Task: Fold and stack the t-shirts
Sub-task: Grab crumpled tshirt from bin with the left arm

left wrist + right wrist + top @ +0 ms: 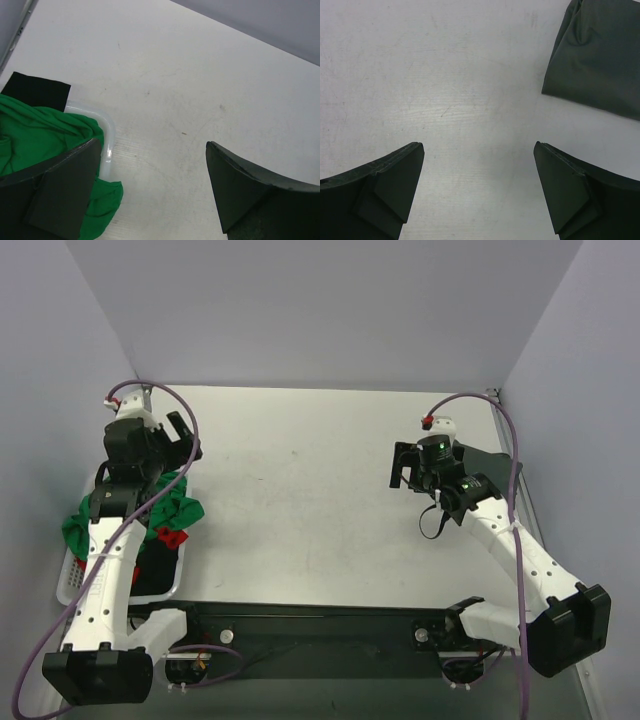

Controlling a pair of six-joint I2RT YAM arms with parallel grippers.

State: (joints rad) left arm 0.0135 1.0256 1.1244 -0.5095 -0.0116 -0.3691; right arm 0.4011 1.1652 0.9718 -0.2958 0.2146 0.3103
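left gripper (152,150): jaws wide, empty, hanging over the far corner of the basket (107,127), likely poised to pick a tee.
right gripper (479,147): jaws wide, empty, over bare table (300,470), well apart from the basket.
green t-shirt (35,125): crumpled, spilling over the basket rim.
red t-shirt (172,537): bunched in the basket.
dark grey t-shirt (600,55): lying smooth, far across from the basket, seemingly starting the stack.
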